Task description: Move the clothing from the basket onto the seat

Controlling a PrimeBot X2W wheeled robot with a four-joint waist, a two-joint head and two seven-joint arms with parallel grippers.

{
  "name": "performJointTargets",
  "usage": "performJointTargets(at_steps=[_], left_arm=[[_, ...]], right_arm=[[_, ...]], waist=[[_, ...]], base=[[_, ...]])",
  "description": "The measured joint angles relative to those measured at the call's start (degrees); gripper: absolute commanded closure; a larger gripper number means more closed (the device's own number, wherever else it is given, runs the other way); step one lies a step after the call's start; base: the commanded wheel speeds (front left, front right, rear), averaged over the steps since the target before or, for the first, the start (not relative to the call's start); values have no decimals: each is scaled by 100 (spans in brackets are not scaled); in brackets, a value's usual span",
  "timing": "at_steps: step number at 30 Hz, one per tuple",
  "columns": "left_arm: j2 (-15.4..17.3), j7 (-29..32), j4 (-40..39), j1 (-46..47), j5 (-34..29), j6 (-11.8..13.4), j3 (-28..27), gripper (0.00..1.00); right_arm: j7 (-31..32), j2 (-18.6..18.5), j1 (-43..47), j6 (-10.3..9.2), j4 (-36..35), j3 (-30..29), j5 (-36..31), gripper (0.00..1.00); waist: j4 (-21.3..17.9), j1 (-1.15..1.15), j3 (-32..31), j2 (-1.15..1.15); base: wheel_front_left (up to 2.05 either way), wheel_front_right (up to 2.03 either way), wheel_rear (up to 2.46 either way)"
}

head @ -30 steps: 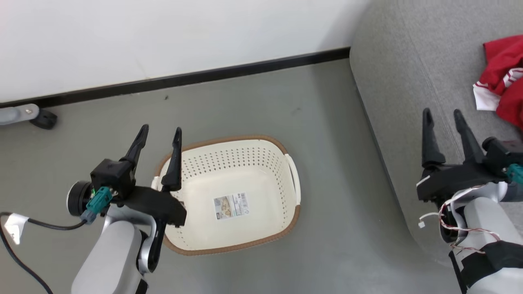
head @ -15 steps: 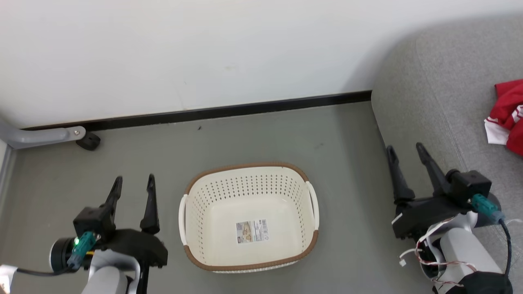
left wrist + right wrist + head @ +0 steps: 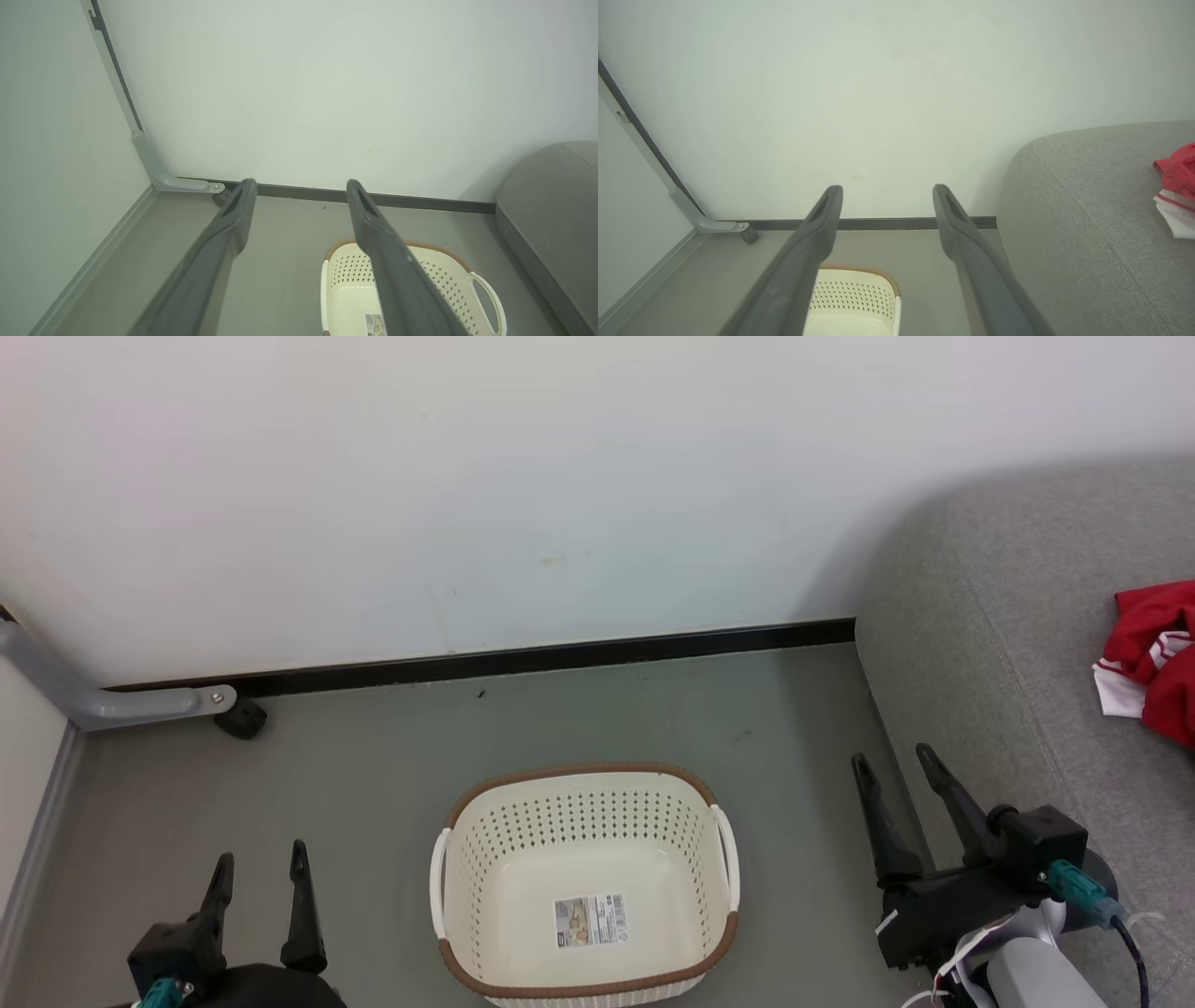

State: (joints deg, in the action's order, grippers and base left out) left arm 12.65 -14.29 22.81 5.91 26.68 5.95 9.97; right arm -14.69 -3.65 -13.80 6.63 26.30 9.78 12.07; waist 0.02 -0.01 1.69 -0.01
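The cream basket [image 3: 485,887] with a brown rim stands on the grey floor, nothing inside but a label sticker [image 3: 590,921]. Its rim also appears in the left wrist view [image 3: 486,298] and the right wrist view [image 3: 873,289]. Red clothing [image 3: 1153,653] with a white cuff lies on the grey seat [image 3: 1008,644] at the right; the right wrist view catches it too [image 3: 1176,172]. My left gripper [image 3: 259,861] is open, low on the left of the basket. My right gripper [image 3: 892,761] is open beside the seat's edge. Both hold nothing.
A white wall with a black baseboard [image 3: 541,658] runs behind the basket. A grey metal leg with a dark caster [image 3: 241,717] stands at the left by the wall. Bare floor surrounds the basket.
The head camera has tilted up and back, showing more wall. Both arms have shifted at about the same height, grippers staying open. Basket and clothing have not moved.
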Motion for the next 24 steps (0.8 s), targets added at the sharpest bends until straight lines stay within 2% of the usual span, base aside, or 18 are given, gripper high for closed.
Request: performJointTargets(at_steps=[10,24], left_arm=[[-47,0,-435,-505,-168,60,-281,0],[-189,-1,-827,-775,-267,67,-515,0]], right_arm=[[0,12,387,-16,-348,22,1,0],[0,36,529,-216,-625,127,0,0]], waist=[[-51,0,-197,0],[-107,1,-182,1]], base=[[0,0,0],[0,0,0]])
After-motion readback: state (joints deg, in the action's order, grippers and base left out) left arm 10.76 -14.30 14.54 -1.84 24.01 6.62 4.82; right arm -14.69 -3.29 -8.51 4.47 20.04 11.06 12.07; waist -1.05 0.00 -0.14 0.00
